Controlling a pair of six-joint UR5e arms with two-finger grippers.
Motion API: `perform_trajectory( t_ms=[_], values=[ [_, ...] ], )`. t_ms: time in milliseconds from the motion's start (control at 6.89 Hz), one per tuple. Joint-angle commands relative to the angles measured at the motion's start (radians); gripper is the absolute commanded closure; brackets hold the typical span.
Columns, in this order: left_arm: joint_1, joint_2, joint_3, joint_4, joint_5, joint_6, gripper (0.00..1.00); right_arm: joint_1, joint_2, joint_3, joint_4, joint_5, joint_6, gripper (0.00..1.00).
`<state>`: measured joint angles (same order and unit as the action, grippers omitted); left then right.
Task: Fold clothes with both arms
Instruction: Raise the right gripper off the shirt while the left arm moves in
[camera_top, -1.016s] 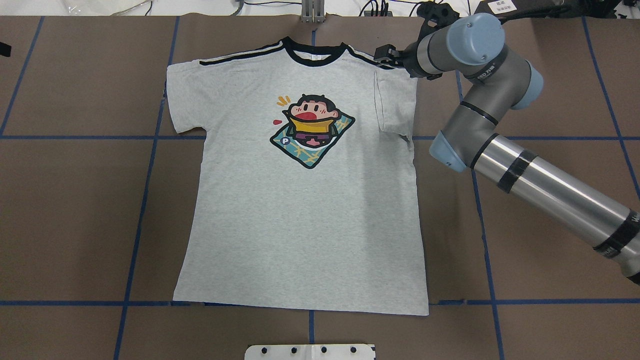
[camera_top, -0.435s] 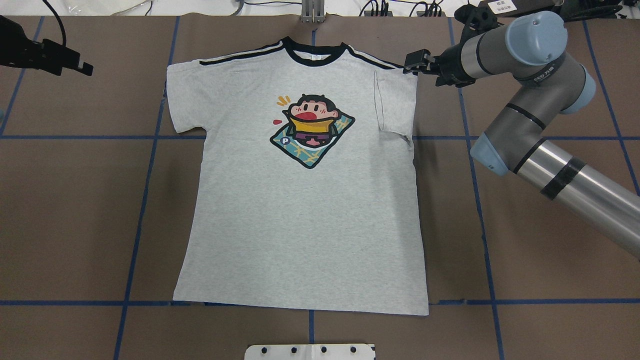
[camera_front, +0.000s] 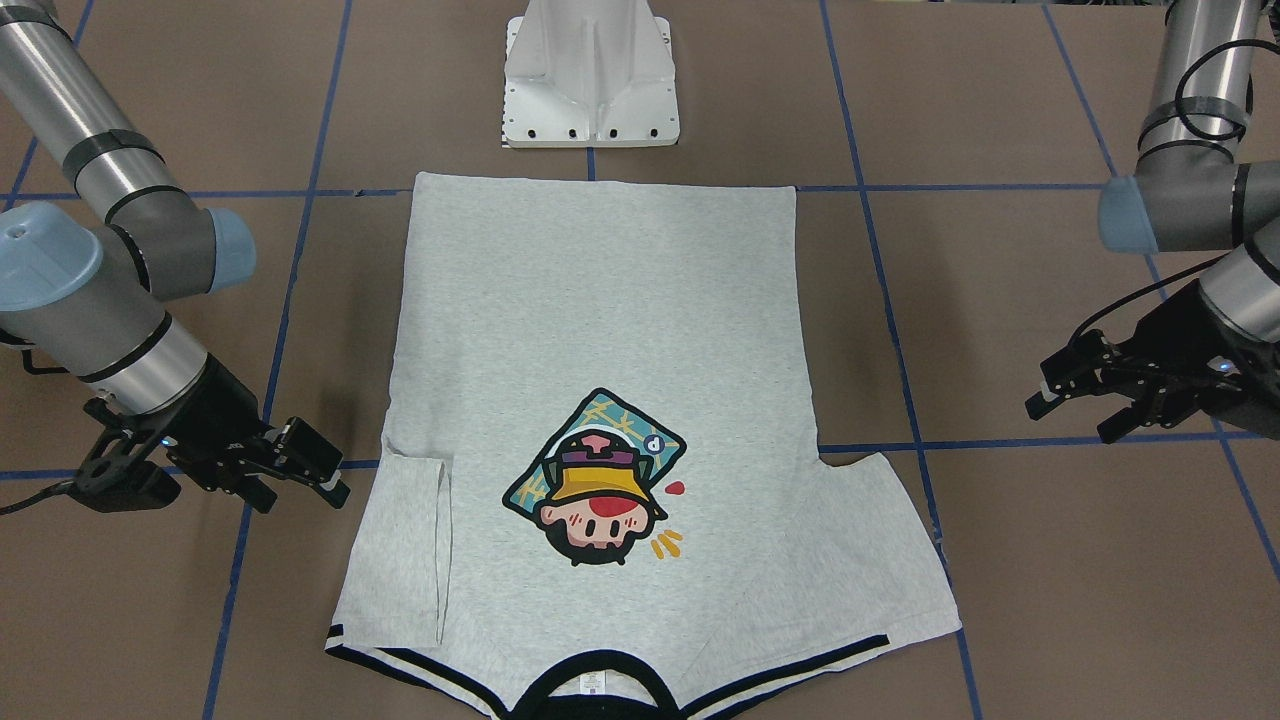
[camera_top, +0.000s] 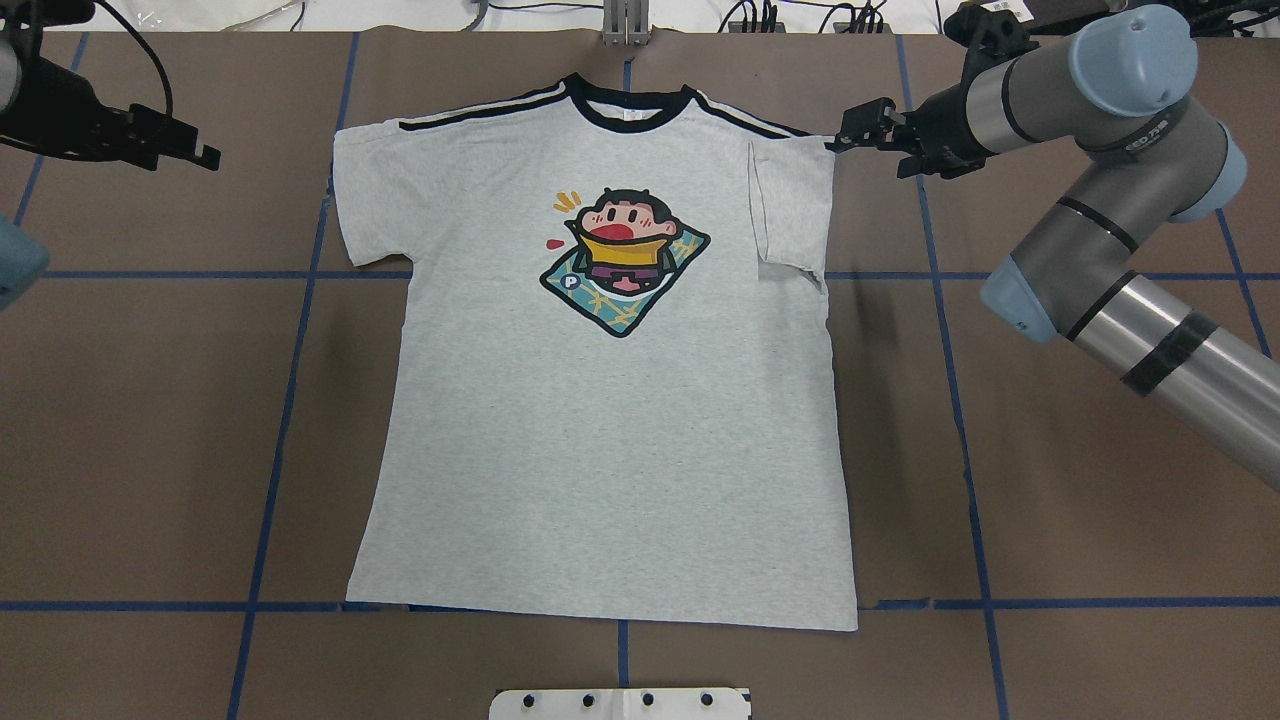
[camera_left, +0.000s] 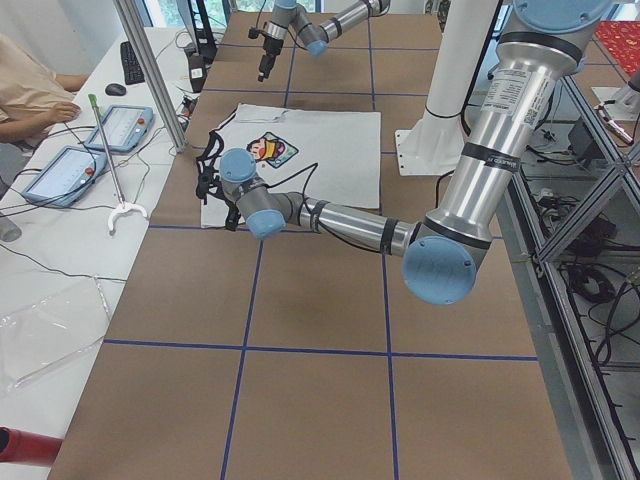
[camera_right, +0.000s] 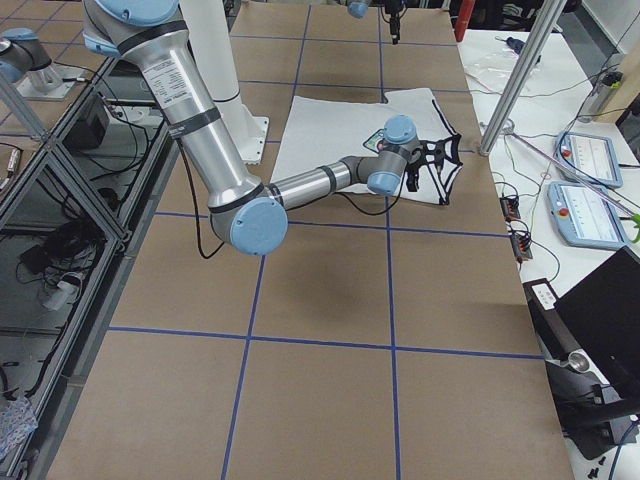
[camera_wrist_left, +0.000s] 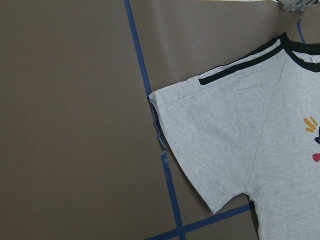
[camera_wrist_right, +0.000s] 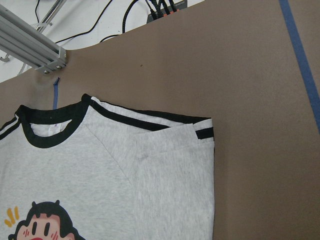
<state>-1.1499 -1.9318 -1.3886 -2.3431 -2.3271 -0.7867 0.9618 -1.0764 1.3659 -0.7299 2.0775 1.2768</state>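
Observation:
The grey T-shirt (camera_top: 610, 450) lies flat on the table, print up, collar at the far edge (camera_front: 600, 300). Its sleeve on the robot's right is folded inward over the body (camera_top: 790, 210) (camera_wrist_right: 175, 165). The sleeve on the robot's left lies spread out (camera_wrist_left: 225, 130). My right gripper (camera_top: 848, 128) (camera_front: 325, 468) is open and empty, just outside the folded shoulder and apart from the cloth. My left gripper (camera_top: 200, 142) (camera_front: 1070, 410) is open and empty, well to the left of the spread sleeve.
The white pedestal base (camera_front: 590, 80) stands at the near edge by the shirt's hem. An aluminium post (camera_top: 625, 25) rises behind the collar. Blue tape lines cross the brown table. Operators' desks with tablets (camera_left: 100, 130) run along the far side.
My right gripper has drawn back to the right, off the folded shoulder. My left gripper has come into view at the upper left and moved toward the shirt. The shirt has not moved.

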Motion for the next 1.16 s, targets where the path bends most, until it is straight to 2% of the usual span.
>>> perform_trajectory(
  t_ms=[0,145,290,581,726,871,1016],
  values=[
    [0.045,-0.113,0.161,-0.007,0.08,-0.048,0.0,0.017,-0.054,0.062,0.0,0.019,-0.001,0.0],
    [0.055,-0.166,0.233,-0.019,0.151,-0.075,0.0,0.018,-0.071,0.088,0.0,0.016,-0.001,0.0],
    [0.071,-0.188,0.293,-0.085,0.187,-0.118,0.0,0.018,-0.089,0.102,0.0,0.013,-0.001,0.0],
    [0.122,-0.297,0.492,-0.22,0.192,-0.146,0.0,0.018,-0.108,0.125,0.0,0.0,0.001,0.0],
    [0.139,-0.343,0.575,-0.281,0.231,-0.148,0.01,0.018,-0.125,0.142,0.0,0.001,-0.001,0.0],
    [0.147,-0.381,0.627,-0.288,0.248,-0.148,0.04,0.018,-0.126,0.143,0.0,0.0,-0.001,0.0],
    [0.148,-0.4,0.66,-0.292,0.267,-0.148,0.12,0.018,-0.126,0.142,0.0,0.0,-0.001,0.0]
  ],
)
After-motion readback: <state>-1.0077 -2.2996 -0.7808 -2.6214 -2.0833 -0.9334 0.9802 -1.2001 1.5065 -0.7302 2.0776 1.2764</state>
